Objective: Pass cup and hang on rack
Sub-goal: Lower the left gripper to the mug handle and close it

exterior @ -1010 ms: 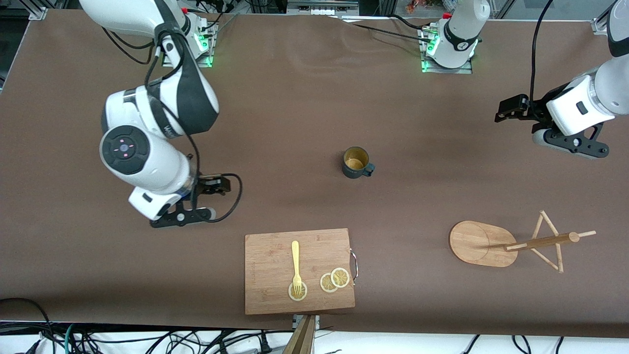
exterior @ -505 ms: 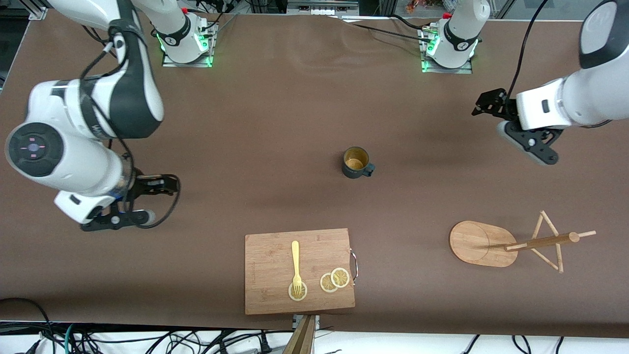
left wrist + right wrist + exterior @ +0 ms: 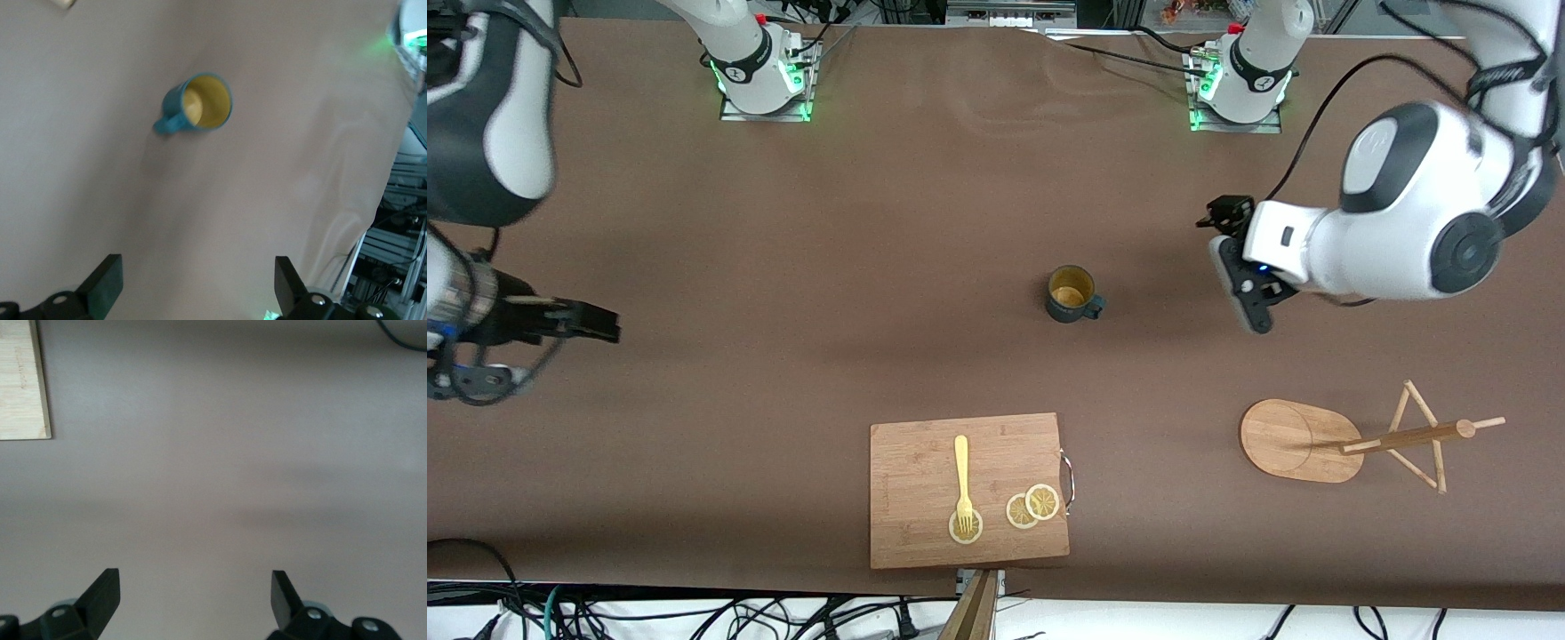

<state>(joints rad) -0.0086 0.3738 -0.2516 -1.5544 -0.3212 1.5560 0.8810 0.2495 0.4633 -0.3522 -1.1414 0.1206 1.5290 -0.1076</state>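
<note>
While nothing is yet held, the task stands at its very start. Nearest the front camera lies the cutting board [image 3: 969,490], carrying a yellow fork [image 3: 962,481] and lemon slices [image 3: 1032,505]. Toward the left arm's end of the table, slightly farther off, the rack [image 3: 1352,438] stands empty, no cup on any peg. Farther still, at the table's middle, the cup [image 3: 1070,293] sits upright on the brown mat [image 3: 925,222], handle toward the left arm's end. The left gripper [image 3: 193,283] hangs over the mat near the cup, jaws wide apart and empty. The right gripper [image 3: 193,600] is over bare mat at its own end of the table, well apart from the cup, jaws likewise spread and empty. Remaining steps, by judgement: grasp, hand-over, hanging.
</note>
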